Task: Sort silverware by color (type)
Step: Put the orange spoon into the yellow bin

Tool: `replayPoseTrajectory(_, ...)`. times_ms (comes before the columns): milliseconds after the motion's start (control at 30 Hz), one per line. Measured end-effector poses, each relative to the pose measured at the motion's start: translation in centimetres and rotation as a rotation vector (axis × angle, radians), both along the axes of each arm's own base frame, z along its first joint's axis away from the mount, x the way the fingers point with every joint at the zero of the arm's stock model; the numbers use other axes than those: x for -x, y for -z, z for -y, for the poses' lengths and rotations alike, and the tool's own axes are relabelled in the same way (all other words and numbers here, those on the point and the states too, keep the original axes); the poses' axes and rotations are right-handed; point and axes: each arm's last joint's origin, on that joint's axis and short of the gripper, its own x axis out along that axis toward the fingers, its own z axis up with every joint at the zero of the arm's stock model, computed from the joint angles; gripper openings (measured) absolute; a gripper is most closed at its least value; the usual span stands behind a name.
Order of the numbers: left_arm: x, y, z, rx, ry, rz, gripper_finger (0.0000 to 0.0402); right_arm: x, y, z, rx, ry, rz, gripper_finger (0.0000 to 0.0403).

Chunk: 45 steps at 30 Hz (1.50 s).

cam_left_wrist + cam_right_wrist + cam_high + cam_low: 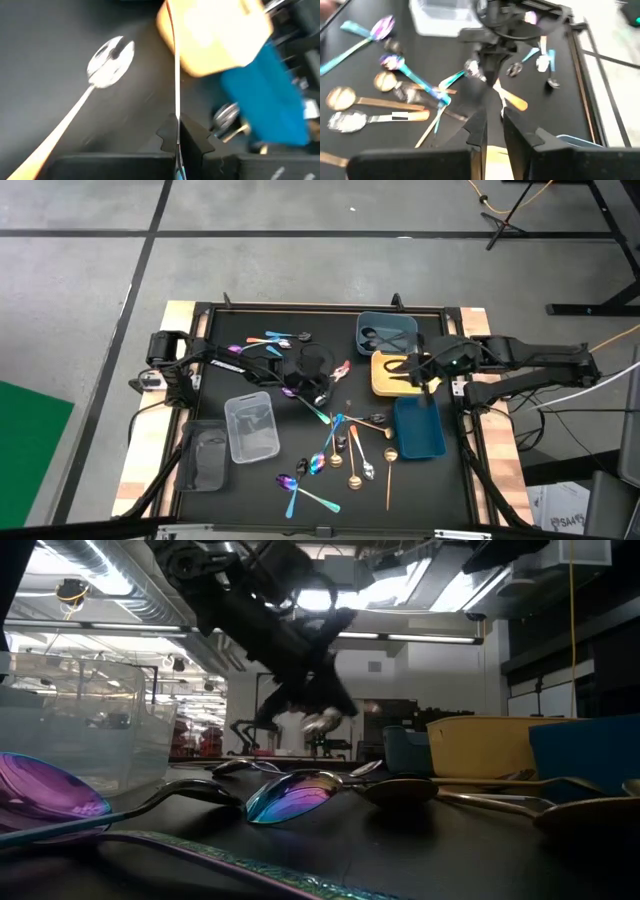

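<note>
The left gripper (318,392) is near the middle of the black table (250,490). Its jaws are pinched shut on a thin spoon (176,75), holding it by the handle. From the left wrist the spoon looks like a skinny line poking out from between the jaws. I cannot tell its color for sure.

The hold is on a very thin, smooth handle. I think the spoon could twist or slip out if the arm swings fast. Then it would fall back among the other spoons (335,450) and mix things up again.

Lots of those spoons lie in a messy pile toward the front of the table: purple, teal, gold and copper ones, some crossing each other. A few more spoons (270,340) lie near the back. If the arm goes low, the hanging spoon could bump them and push them around.

The right gripper (432,370) hangs over the yellow tray (390,375), between the dark teal tray (388,332) and the blue tray (418,430). Its jaws look a little bit open and seem empty. The two arms are close here, so I think they could knock into each other.

A clear tray (252,426) and a dark gray tray (208,455) sit on the left. Dropping the spoon in the wrong tray is another easy mistake.
</note>
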Motion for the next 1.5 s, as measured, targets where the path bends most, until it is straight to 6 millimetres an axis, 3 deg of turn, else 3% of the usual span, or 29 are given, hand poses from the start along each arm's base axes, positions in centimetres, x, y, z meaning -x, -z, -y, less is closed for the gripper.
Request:
replayPoseTrajectory(233, -0.9, -1.7, 1.0, -0.151, -0.025, 0.169, 0.0000, -0.8, 1.3, 0.7, -0.091, 0.365, 0.074, 0.0051)
replayPoseTrajectory(367, -1.1, -2.3, 1.8, -0.248, -0.030, 0.211, 0.0000, -1.8, 1.8, 0.7, -0.138, 0.445, 0.101, 0.0051)
replayPoseTrajectory(800, -1.4, -4.6, 4.0, -0.494, -0.054, 0.368, 0.0000, -5.4, 1.7, 0.5, -0.207, 0.405, 0.243, 0.0051)
replayPoseTrajectory(1500, -1.2, -6.7, 7.1, -0.746, 0.050, 0.502, 0.0000, -5.5, 1.7, -0.1, -0.304, 0.215, 0.205, 0.0051)
